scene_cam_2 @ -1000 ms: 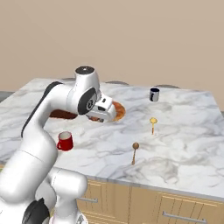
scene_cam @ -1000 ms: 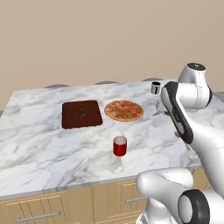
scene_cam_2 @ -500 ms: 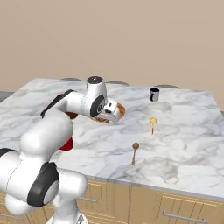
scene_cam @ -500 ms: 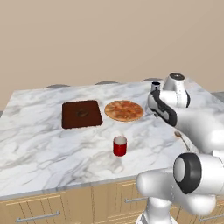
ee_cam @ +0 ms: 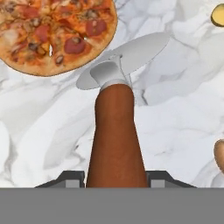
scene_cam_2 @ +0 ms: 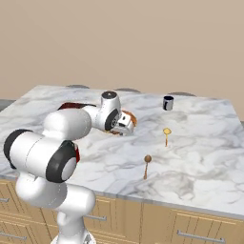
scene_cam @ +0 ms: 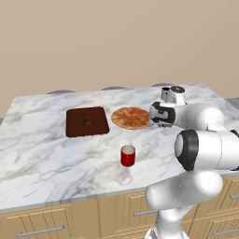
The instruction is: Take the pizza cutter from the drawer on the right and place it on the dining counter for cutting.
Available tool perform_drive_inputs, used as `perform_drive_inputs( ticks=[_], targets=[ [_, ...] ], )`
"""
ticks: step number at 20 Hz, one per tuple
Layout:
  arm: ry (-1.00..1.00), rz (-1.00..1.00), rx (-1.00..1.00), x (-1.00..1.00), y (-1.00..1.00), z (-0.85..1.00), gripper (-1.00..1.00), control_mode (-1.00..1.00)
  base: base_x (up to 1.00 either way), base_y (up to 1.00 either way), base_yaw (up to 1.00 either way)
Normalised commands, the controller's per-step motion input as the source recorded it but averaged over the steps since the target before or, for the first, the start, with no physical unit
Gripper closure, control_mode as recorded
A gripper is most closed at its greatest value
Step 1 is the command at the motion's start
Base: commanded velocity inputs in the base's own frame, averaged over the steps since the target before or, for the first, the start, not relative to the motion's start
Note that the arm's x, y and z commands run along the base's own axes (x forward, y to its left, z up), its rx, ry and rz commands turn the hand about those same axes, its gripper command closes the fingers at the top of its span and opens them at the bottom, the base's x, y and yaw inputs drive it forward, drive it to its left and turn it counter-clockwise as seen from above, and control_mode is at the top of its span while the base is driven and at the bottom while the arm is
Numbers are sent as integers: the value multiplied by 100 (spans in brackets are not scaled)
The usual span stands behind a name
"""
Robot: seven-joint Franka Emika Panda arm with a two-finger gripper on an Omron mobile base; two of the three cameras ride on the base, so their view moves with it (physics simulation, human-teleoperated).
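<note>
The pizza cutter (ee_cam: 114, 135) has a reddish-brown handle and a steel wheel. My gripper (ee_cam: 114, 177) is shut on the handle, with the wheel pointing away from the hand. The wheel hangs just over the marble beside the pizza (ee_cam: 57, 30). From the base, my gripper (scene_cam: 156, 114) sits low over the dining counter (scene_cam: 56, 154) at the right edge of the pizza (scene_cam: 131, 117). In the right base view my gripper (scene_cam_2: 126, 123) covers most of the pizza. Drawer fronts are in view below the counter top.
A dark brown square board (scene_cam: 87, 121) lies left of the pizza. A red cup (scene_cam: 128, 156) stands in front of it. A dark cup (scene_cam_2: 167, 103) stands at the back. A yellow-headed spoon (scene_cam_2: 166, 133) and a wooden spoon (scene_cam_2: 147, 164) lie to the right.
The arm has folded down and forward. The hand has sunk lower over the counter and moved closer to the pizza's right edge, with the cutter still in it.
</note>
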Motion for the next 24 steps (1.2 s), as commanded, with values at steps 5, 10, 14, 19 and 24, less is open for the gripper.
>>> perform_drive_inputs(
  ticks=[5, 10, 14, 19, 24],
  targets=[
    [0, 0, 0, 13, 0, -48, 100, -100, 0, 0, 0],
    [0, 0, 0, 26, 0, -47, 100, -100, 0, 0, 0],
    [0, 0, 0, 18, 0, -47, 100, -100, 0, 0, 0],
    [0, 0, 0, 20, 0, -42, 100, -100, 0, 0, 0],
    [0, 0, 0, 2, 0, -28, 100, -100, 0, 0, 0]
  ],
)
